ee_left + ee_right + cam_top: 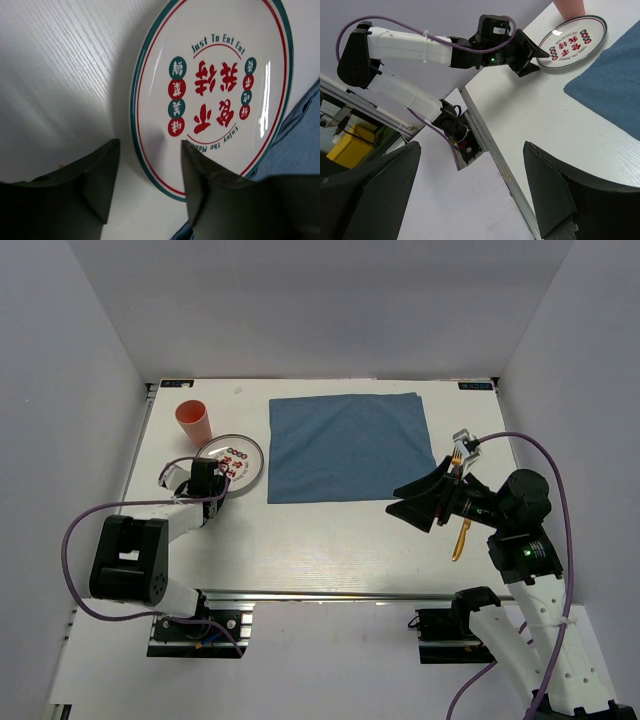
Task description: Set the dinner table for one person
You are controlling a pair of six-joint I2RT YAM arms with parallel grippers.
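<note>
The dinner table (330, 540) is a large white top with a metal rail at its front. A white plate (236, 457) with red and green print lies at the left; it also shows in the left wrist view (215, 75) and the right wrist view (572, 44). My left gripper (215, 473) is open, its jaws either side of the plate's near rim (150, 145), one finger over the plate and one over bare table. My right gripper (405, 502) is open and empty (471, 147), off the right edge of the blue placemat (345, 445). A gold fork (461, 537) lies partly under the right arm.
An orange cup (194, 421) stands behind the plate at the back left. My right arm's silver camera mount shows just beyond the fork's tines. Grey walls enclose the table on three sides. The placemat's corner shows beside the plate (300, 135).
</note>
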